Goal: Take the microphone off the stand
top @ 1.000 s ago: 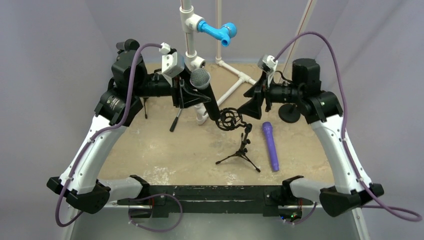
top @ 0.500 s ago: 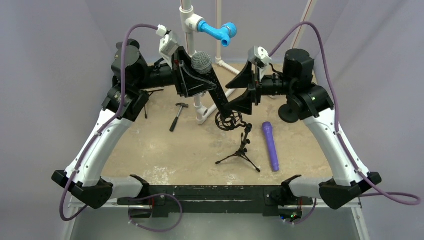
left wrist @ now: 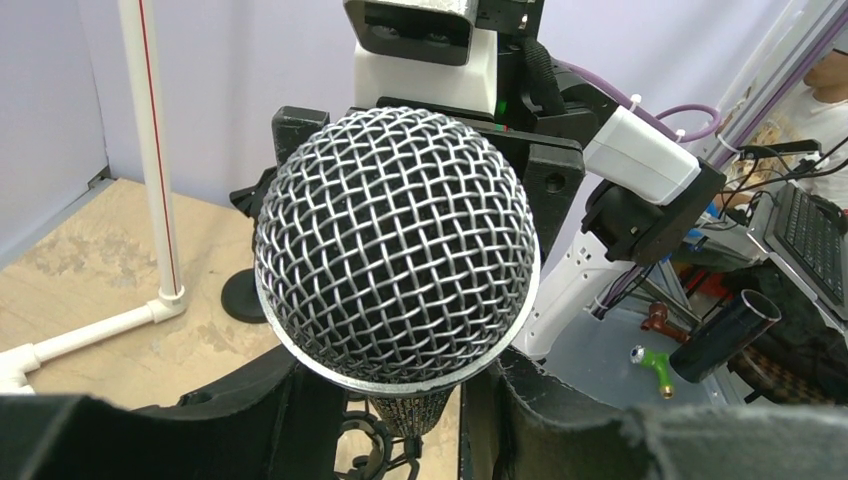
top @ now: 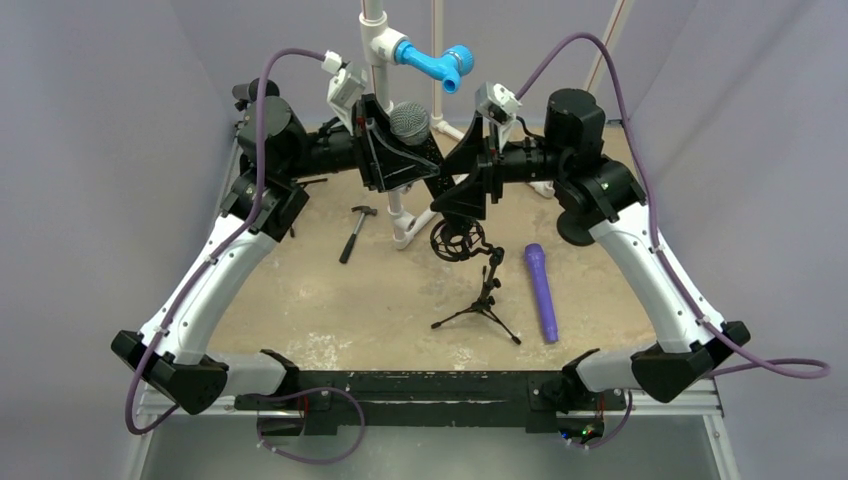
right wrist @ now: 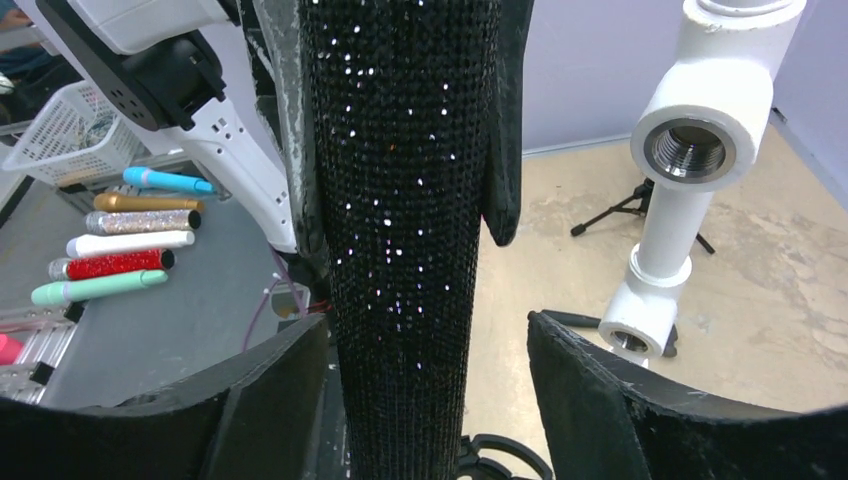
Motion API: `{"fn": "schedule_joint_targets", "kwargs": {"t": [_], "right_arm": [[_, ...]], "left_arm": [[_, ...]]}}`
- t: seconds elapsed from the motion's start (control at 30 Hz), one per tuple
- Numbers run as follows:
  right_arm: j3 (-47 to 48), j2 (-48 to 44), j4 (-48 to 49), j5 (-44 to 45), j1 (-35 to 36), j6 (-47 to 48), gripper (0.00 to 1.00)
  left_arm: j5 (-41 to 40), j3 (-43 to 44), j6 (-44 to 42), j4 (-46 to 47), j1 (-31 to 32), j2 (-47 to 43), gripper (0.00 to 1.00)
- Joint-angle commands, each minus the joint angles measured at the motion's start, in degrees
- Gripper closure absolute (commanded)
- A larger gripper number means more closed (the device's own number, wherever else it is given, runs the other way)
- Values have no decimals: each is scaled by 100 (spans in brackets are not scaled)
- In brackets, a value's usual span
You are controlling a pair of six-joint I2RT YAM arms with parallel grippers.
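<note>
Microphone with a silver mesh head and a glittering black barrel hangs tilted above the sandy table. It is clamped just under its head by the left gripper, whose jaws are closed on the barrel. The right gripper straddles the barrel lower down. Its wrist view shows a gap between each finger and the sparkling surface, so it stands open around the microphone and has hold of nothing.

Directly beneath, the wire shock-mount ring tops the small black tripod stand, which stands on the table with its legs spread. The barrel's lower end shows below the right gripper from above, in front of the ring, and runs out of the bottom of the wrist view. It cannot be told whether the tip has fully left the ring.

By the look of it the job is well advanced. The microphone is carried by the arm, not the stand, and sits high over the mount. What seems to remain is closing the right gripper on the barrel and letting go with the left, then carrying the microphone away. A purple microphone and a small hammer lie on the table to either side.
</note>
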State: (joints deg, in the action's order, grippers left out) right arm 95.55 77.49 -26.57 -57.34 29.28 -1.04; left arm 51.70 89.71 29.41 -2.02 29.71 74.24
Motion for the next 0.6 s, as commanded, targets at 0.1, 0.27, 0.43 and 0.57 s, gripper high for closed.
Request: {"fn": "schedule_joint_targets", "kwargs": {"t": [0.1, 0.27, 0.43, 0.57], "right_arm": [[-92, 72, 517, 101, 118, -407, 36], [-158, 61, 560, 151, 128, -441, 66], [-284, -153, 380, 627, 118, -268, 100], [-437, -425, 309, 1082, -148, -316, 100]], "left_arm": [[-46, -165, 236, 726, 60, -11, 100], [-5, -232, 230, 744, 87, -16, 100], [112, -320, 127, 676, 93, -93, 95], [216, -327, -207, 360, 90, -203, 54]]}}
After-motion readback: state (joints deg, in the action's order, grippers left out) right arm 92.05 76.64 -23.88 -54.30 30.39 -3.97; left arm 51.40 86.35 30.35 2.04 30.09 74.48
